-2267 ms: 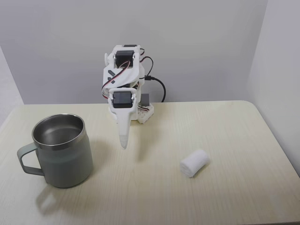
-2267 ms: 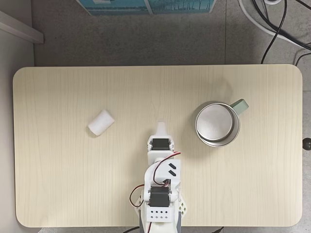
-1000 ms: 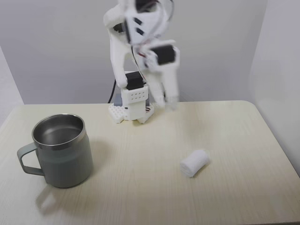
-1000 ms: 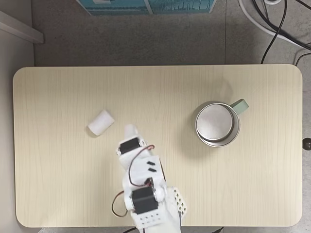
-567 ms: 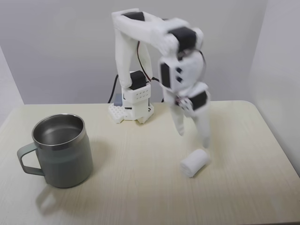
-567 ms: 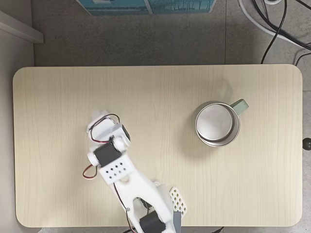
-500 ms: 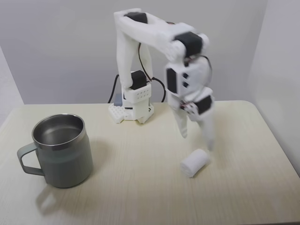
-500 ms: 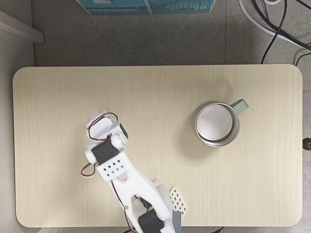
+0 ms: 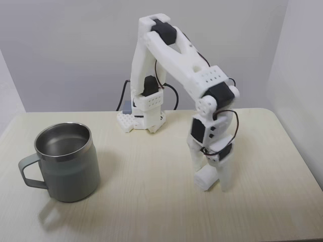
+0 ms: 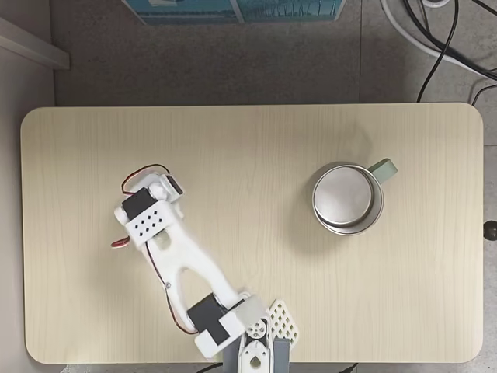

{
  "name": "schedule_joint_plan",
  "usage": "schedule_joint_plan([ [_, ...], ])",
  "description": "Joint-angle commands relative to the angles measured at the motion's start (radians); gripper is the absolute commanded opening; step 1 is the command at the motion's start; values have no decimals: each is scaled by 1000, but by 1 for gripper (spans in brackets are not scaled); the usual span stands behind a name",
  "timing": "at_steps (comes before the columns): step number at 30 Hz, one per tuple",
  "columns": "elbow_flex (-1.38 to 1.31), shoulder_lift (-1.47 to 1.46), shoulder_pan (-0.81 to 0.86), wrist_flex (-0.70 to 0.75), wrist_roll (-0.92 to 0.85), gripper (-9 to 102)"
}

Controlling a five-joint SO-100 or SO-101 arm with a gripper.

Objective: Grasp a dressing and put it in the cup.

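The table (image 10: 256, 140) is a pale wood slab with rounded corners, and in a fixed view from above most of its top lies bare, from 9 o'clock round through 12 to 2 o'clock. Grey floor (image 10: 233, 62) borders it at 12 o'clock, with black cables (image 10: 450, 39) at the upper right corner.

The arm (image 9: 176, 55) rises from its base (image 9: 144, 113) at the back edge of the table in a fixed view from the front, arches over and drops toward 4 o'clock. From above, the base sits at 6 o'clock on the near edge and the arm (image 10: 175, 260) reaches out toward 10 o'clock.

The cup (image 9: 68, 164) stands upright at 8 o'clock in the front view, handle pointing left, its steel interior holding nothing. From above the cup (image 10: 347, 200) sits at 3 o'clock, well apart from the arm, with open wood all round it.

The gripper (image 9: 211, 179) points down at the table, its two fingers spread and standing on either side of the dressing (image 9: 206, 179), close against it. The roll lies on the wood between them at 4 o'clock in the front view; whether the fingers press it cannot be told. From above the wrist covers the roll.
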Motion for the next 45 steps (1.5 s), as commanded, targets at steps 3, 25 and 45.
schedule_joint_plan([
  [3, 6, 3, 3, -9, 2, 8],
  [25, 492, -374, 123, 557, -9, 0],
  [45, 627, -577, 1037, 669, -172, 0],
])
